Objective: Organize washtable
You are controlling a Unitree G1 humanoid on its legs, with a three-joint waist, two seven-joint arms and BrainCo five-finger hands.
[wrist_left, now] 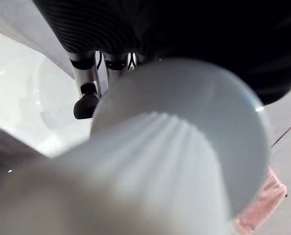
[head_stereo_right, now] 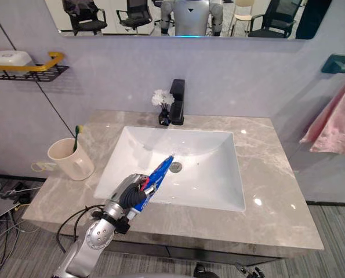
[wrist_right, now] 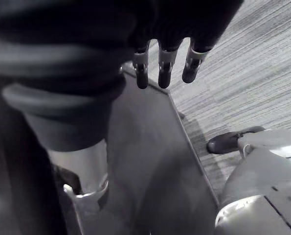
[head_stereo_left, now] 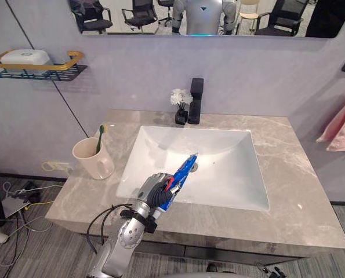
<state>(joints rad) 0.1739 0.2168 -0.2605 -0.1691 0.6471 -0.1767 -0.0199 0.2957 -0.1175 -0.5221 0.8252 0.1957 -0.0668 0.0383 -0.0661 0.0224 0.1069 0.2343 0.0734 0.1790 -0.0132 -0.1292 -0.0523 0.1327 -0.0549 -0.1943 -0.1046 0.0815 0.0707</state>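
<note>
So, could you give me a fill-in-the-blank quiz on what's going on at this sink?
1. The robot's left hand is shut on a ____ tube above the front rim of the sink.
2. The green toothbrush stands ____ the cream cup on the counter.
3. The white flowers sit to the ____ of the black faucet.
4. A ____ towel hangs on the wall at the right.
Missing words: blue; in; left; pink.

Blue tube [head_stereo_left: 182,168] (red touches), cream cup [head_stereo_left: 91,159], green toothbrush [head_stereo_left: 100,139], white basin [head_stereo_left: 218,174] — grey veined countertop [head_stereo_left: 288,185], pink towel [head_stereo_left: 343,130]
</note>
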